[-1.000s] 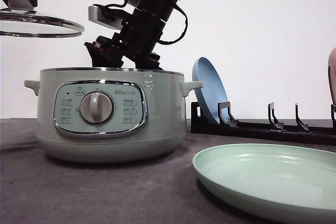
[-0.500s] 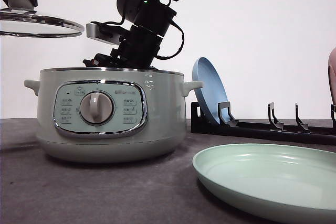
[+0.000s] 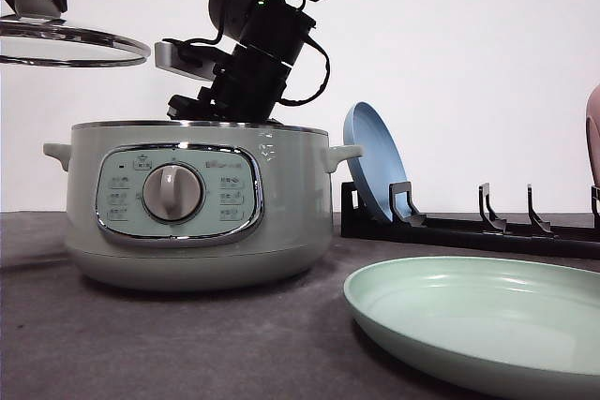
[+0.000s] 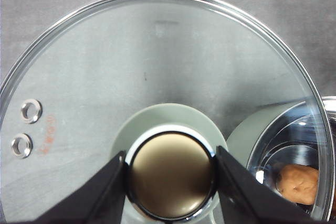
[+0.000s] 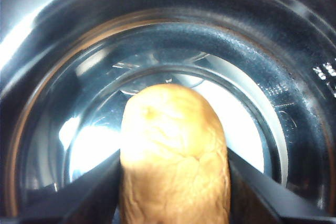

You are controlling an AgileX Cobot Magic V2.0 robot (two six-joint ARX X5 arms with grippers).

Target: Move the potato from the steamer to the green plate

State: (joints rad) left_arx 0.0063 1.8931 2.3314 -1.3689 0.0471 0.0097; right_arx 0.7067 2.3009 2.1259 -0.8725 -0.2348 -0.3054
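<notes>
Potato (image 5: 175,156) sits between the right arm's fingers (image 5: 173,192) inside the steamer (image 3: 192,203) — in the right wrist view both dark fingers press against its sides, so the grip is closed on it, with the shiny metal bowl of the pot curving all around. The left wrist view catches the same orange-brown lump (image 4: 298,183) low in the pot, seen through the glass. In the front view the right arm (image 3: 258,44) slants down into the open top of the steamer, its tip hidden behind the rim. The left arm's fingers (image 4: 170,182) are clamped on the round knob (image 4: 170,174) of the glass lid (image 4: 157,77), one on each side, and hold it level in the air, up and to the left of the pot (image 3: 70,39). The green plate (image 3: 487,320) lies on the grey counter (image 3: 141,344) to the right of the steamer, near the camera. Behind it a black rack (image 3: 469,227) holds a blue plate (image 3: 375,170) on edge — leaning just beside the steamer's right handle.
</notes>
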